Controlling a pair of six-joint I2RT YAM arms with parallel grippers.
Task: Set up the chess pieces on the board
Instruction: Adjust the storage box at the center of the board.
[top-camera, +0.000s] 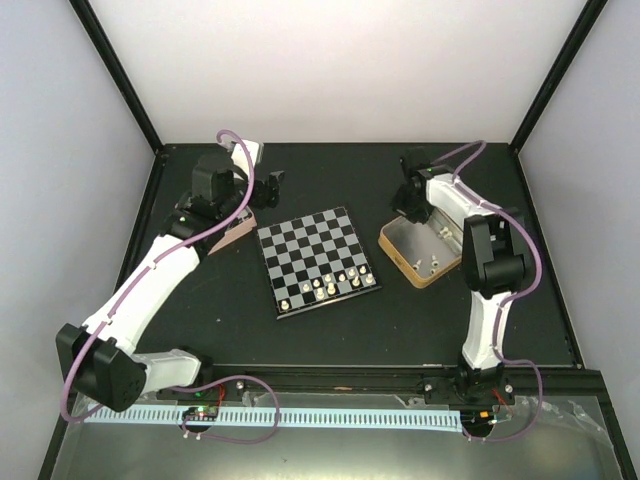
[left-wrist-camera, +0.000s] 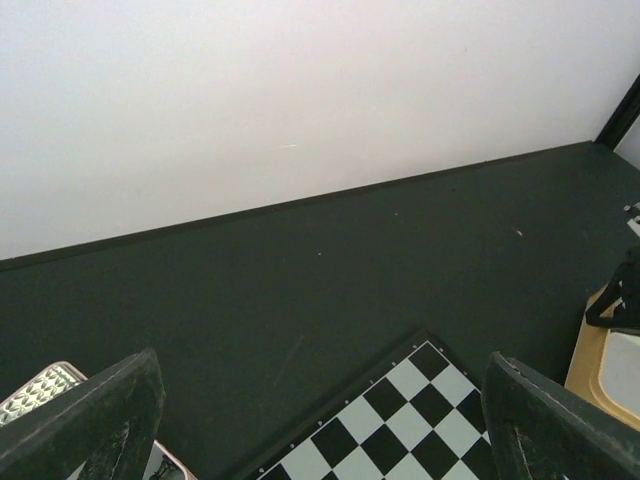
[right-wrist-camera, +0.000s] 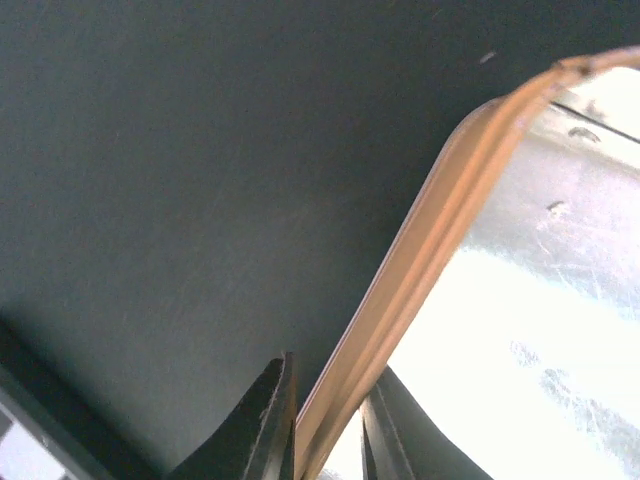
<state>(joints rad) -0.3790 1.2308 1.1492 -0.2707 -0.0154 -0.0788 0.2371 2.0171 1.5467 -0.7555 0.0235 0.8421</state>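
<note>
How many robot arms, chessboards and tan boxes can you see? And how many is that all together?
robot arms (left arm, right arm): 2
chessboard: 1
tan box: 1
total: 4

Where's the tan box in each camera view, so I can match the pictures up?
Top external: the tan box sits just right of the chessboard.
Left wrist: only its tan edge shows, at the right border.
Right wrist: its rim runs diagonally, pinched between the fingers of the right hand.
Shared landmark: the chessboard, also at the bottom of the left wrist view; it is not clearly visible in the right wrist view.
</note>
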